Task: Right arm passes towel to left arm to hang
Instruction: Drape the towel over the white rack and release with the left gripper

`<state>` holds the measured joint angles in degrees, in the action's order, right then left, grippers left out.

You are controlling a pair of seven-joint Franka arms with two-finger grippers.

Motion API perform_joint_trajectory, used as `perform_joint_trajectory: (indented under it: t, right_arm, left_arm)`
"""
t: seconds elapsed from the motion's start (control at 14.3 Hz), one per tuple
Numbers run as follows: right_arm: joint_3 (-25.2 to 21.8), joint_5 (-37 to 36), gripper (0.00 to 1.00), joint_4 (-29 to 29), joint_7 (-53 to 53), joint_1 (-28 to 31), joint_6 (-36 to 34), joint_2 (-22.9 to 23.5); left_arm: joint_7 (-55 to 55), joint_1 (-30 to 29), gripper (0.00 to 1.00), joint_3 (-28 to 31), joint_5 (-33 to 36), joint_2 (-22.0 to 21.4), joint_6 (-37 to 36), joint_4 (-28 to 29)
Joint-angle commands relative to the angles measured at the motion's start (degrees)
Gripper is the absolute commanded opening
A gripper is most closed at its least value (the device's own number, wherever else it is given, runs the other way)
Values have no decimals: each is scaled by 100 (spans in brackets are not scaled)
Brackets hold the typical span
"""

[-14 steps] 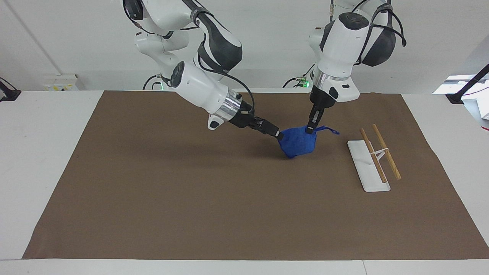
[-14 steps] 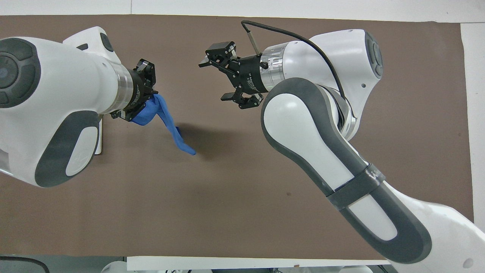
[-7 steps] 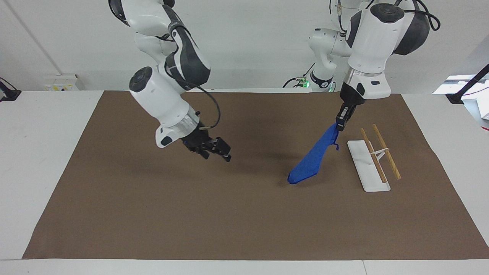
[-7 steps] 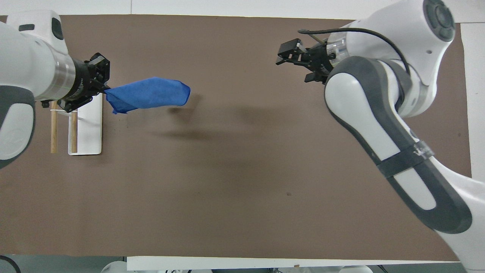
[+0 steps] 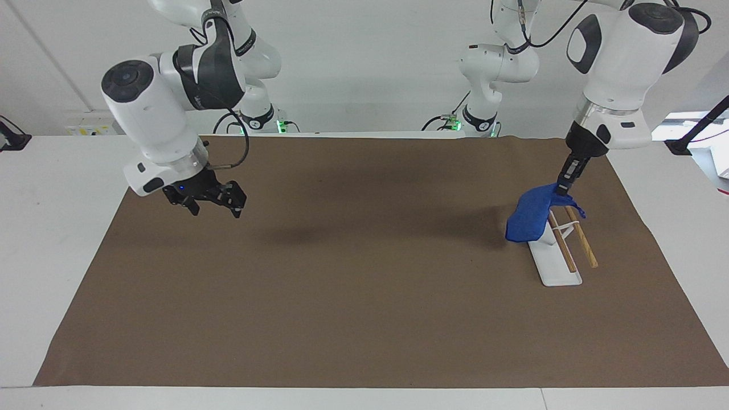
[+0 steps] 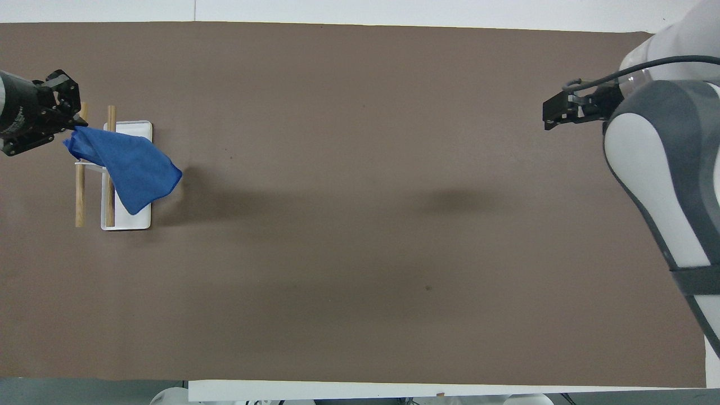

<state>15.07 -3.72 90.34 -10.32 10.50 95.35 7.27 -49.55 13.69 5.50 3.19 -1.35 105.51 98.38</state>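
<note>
My left gripper is shut on one corner of the blue towel and holds it in the air over the rack, two wooden rods on a white base. The towel hangs down above the rods and the white base of the rack; the left gripper is over the rack's end farther from the robots. My right gripper, broad with a blue light, is open and empty, raised over the brown mat near the right arm's end of the table; it also shows in the overhead view.
A brown mat covers most of the white table. The rack stands on the mat toward the left arm's end. A black clamp arm sits at the table's edge at that end.
The left gripper has carried the towel sideways from beside the rack to over it, and the towel now hangs above the rods. The right arm has drawn back toward its own end, gripper empty.
</note>
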Motion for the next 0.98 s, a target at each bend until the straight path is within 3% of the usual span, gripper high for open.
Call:
perform_joint_trajectory:
  t: [0.0, 0.21, 0.42, 0.56, 0.77, 0.91]
  right_arm:
    - [-21, -129, 100, -504, 372, 303, -961, -331]
    - [-144, -216, 100, -1166, 486, 312, -1668, -331]
    - [-180, -226, 100, -652, 829, 347, -1695, -620]
    - [-180, -208, 100, -658, 1189, 435, -1792, -630]
    - [-171, -156, 100, -570, 1234, 426, -1792, -656]
    - [-180, -147, 100, -491, 1252, 435, -1809, -683]
  left_arm:
    - [672, -497, 0, -58, 68, -15, -57, -73]
    - [1358, -998, 0, -58, 59, -15, -40, -56]
    - [1851, -1377, 0, -58, 59, -50, -31, 67]
    - [1914, -1465, 0, -58, 59, -129, 48, 242]
    - [2141, -1561, 0, -58, 59, -576, 880, 1207]
    - [2230, -1659, 0, -58, 59, -647, 1260, 1525]
